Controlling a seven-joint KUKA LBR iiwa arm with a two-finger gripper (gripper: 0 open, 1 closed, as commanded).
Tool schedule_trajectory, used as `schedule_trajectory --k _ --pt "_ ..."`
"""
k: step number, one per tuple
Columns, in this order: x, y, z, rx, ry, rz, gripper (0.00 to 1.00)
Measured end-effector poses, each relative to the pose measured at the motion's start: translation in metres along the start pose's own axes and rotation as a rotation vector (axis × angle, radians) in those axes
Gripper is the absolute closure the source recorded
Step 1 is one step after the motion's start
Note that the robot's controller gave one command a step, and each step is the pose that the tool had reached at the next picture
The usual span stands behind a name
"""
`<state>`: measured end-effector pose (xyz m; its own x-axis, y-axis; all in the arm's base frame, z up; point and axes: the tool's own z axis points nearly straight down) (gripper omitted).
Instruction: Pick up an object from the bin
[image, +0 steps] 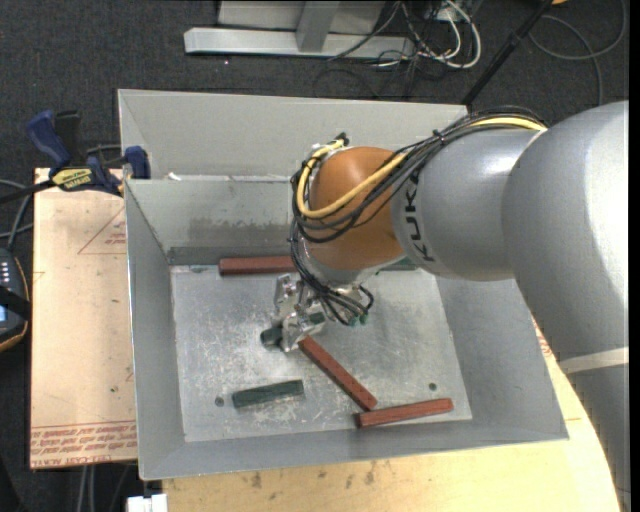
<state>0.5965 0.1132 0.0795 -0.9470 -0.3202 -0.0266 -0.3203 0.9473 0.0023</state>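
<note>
My gripper (290, 325) hangs low over the middle of the bin floor, under the orange wrist cover. Its tip is at the upper left end of a reddish-brown stick (340, 374) that lies diagonally towards the front right. Whether it touches that stick I cannot tell. A small dark piece (269, 338) sits right at the gripper's left side. A dark green flat bar (267, 395) lies on the floor a little in front of the gripper, to its left.
A second reddish-brown stick (404, 412) lies along the front right of the floor, near the diagonal one's lower end. A third (254, 265) rests against the back wall, partly hidden by the arm. The arm covers the bin's back right part.
</note>
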Motion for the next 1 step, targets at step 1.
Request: schedule_trajectory --k 1 --pt "0.0027 0.0001 -0.2006 0.003 0.018 -0.013 1.00"
